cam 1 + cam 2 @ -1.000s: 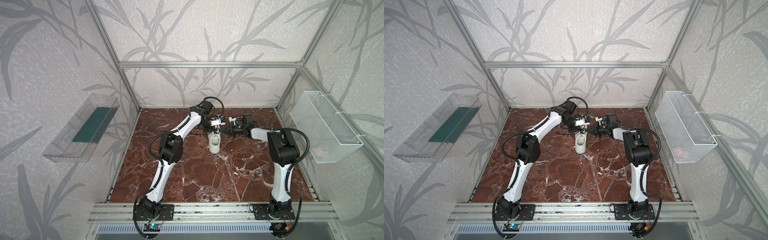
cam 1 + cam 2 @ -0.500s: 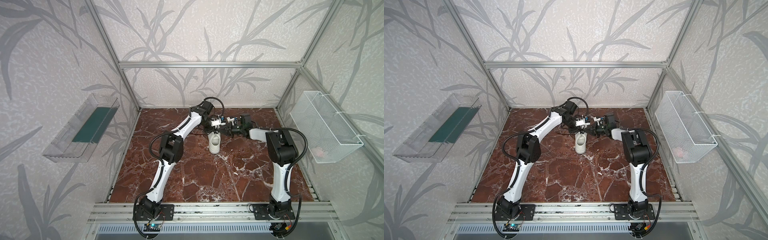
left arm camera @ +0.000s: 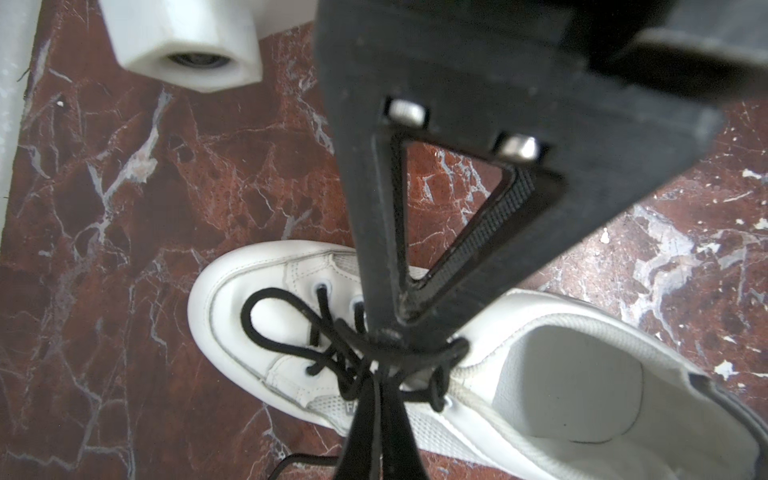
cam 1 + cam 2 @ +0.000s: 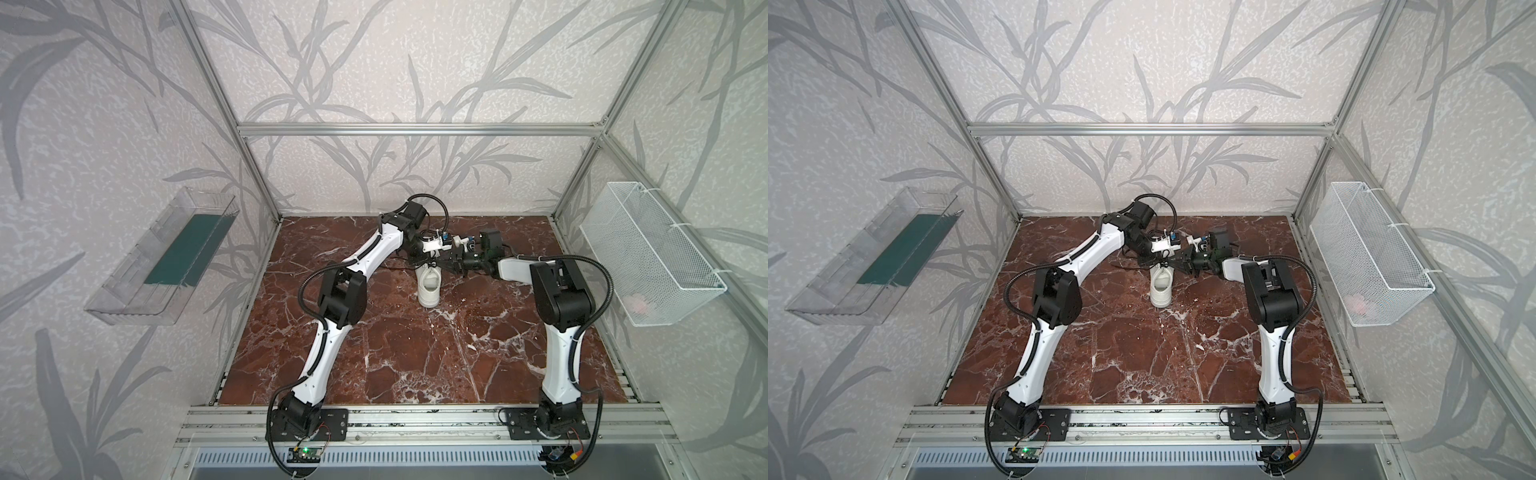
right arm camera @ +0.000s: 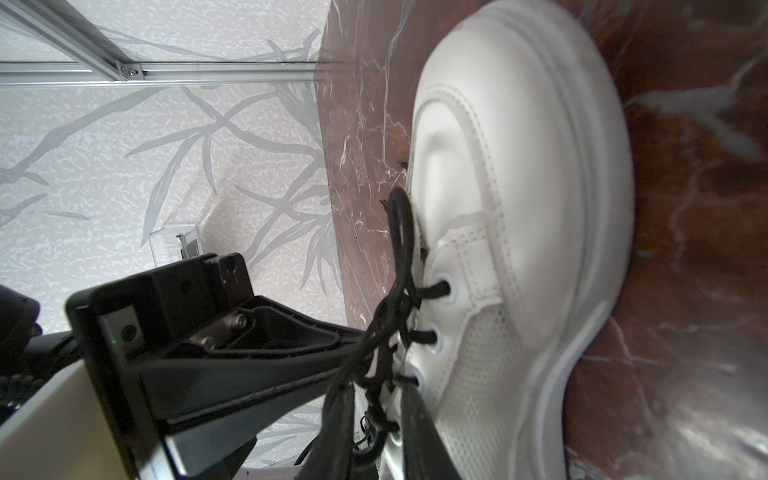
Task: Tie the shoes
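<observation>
Right gripper [image 5: 374, 399] moved in; one sneaker [image 4: 429, 286], two grippers.

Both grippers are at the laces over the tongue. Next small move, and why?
Probably draw the left gripper gently away from the sneaker. Its tips are pinched shut on the black laces at the crossing, one loop lies slack over the toe, and the right gripper shows a gap around the strands.

Both arms are reaching toward the upper middle of both top views, and their tips are almost meeting there. The left gripper [image 3: 388, 332] is pinching its two fingers together at the tips. The right gripper [image 5: 374, 399] is holding its two fingers [image 5: 419, 419] a little bit apart.
</observation>
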`<state>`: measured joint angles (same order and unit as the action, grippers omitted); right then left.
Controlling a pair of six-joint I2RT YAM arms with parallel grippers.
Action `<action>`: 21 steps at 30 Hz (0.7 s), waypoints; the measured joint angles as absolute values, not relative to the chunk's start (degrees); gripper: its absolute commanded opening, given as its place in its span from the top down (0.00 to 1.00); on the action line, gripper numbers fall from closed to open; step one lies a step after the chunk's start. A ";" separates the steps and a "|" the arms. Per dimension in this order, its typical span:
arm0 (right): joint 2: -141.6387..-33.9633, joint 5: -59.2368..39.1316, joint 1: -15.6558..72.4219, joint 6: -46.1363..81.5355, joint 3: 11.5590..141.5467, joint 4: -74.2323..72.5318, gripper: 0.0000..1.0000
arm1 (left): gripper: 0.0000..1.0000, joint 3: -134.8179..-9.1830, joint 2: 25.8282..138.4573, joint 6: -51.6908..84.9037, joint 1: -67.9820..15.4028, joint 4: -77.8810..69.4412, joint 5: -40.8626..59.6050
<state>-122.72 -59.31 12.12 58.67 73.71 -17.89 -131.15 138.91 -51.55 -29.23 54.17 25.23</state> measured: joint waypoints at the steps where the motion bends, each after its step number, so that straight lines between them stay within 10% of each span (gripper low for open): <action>1: -122.76 -59.37 12.12 58.81 73.71 -18.15 0.77 | 1.00 -131.15 138.91 -51.46 -29.26 54.26 25.30; 21: -124.49 -60.49 12.60 62.17 73.76 -22.48 0.76 | 1.00 -131.15 138.93 -49.65 -29.36 54.33 26.74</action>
<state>-124.49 -60.49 12.60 62.17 73.76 -22.48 -131.15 138.93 -49.65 -29.36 54.33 26.74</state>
